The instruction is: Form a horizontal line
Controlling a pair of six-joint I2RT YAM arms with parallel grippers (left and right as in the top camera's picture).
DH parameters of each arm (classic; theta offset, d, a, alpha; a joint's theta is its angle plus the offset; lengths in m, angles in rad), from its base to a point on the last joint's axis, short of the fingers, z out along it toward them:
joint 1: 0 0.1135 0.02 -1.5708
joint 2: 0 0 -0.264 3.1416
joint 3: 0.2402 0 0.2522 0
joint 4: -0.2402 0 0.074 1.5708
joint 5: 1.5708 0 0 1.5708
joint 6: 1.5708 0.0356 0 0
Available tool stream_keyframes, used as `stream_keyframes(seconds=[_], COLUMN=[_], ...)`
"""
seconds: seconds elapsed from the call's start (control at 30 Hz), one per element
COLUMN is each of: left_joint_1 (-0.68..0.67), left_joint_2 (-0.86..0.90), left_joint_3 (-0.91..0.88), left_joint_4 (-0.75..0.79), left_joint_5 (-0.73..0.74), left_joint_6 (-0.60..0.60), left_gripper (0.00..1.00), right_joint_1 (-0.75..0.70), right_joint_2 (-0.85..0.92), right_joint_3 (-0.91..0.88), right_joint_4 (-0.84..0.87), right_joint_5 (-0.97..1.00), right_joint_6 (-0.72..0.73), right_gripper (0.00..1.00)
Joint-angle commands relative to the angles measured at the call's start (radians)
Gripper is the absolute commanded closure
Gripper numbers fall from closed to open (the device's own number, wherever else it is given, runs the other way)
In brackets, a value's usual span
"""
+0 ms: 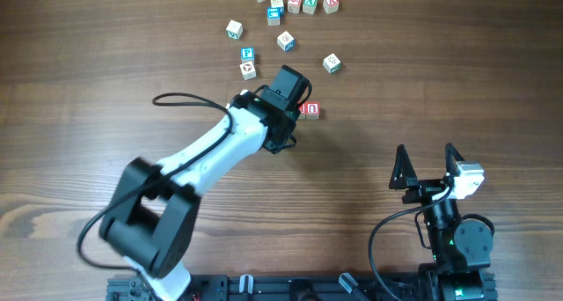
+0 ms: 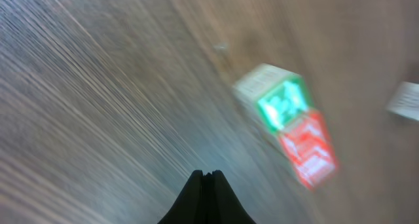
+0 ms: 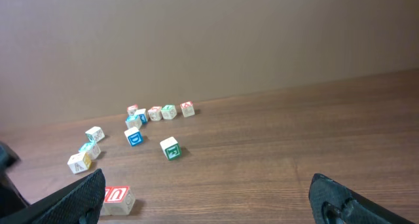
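Observation:
A pale cube with a red arch-shaped letter (image 1: 310, 111) lies mid-table and also shows in the right wrist view (image 3: 118, 198). My left gripper (image 1: 288, 91) hovers just to its left and covers whatever lies beside it. The left wrist view is blurred. It shows a green-faced cube (image 2: 280, 101) touching a red-faced cube (image 2: 308, 149), with my shut, empty fingers (image 2: 206, 175) apart from them. I cannot read their letters. My right gripper (image 1: 427, 171) is open and empty near the front right, and its fingers (image 3: 206, 196) frame the right wrist view.
Several cubes form a row at the far edge (image 1: 294, 3). Loose cubes lie below it: a blue "P" cube (image 1: 247, 54), a red-marked one (image 1: 248, 69), a white one (image 1: 233, 28), a blue one (image 1: 286, 41) and a green-lettered one (image 1: 331, 62).

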Motion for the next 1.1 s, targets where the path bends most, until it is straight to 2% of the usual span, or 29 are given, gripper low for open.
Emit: stream_keyframes(seconds=[0.0, 0.23, 0.63, 1.07], left_joint_1=[-0.001, -0.001, -0.002, -0.001], left_joint_2=[0.059, 0.067, 0.1, 0.111], left_joint_3=[-0.018, -0.018, -0.019, -0.019], left_joint_4=[0.0, 0.015, 0.135, 0.152], left_joint_5=[-0.029, -0.033, -0.005, -0.01], left_joint_6=[-0.012, -0.013, -0.013, -0.016], left_gripper=[0.96, 0.96, 0.96, 0.96], right_joint_1=[0.005, 0.005, 0.005, 0.005], right_joint_2=[-0.012, -0.012, -0.012, -0.012], right_joint_3=[-0.001, -0.001, -0.001, -0.001], right_joint_4=[0.003, 0.003, 0.003, 0.003], right_joint_5=[-0.012, -0.012, -0.012, -0.013], right_joint_6=[-0.018, -0.018, -0.018, -0.018], right_gripper=[0.0, 0.0, 0.01, 0.0])
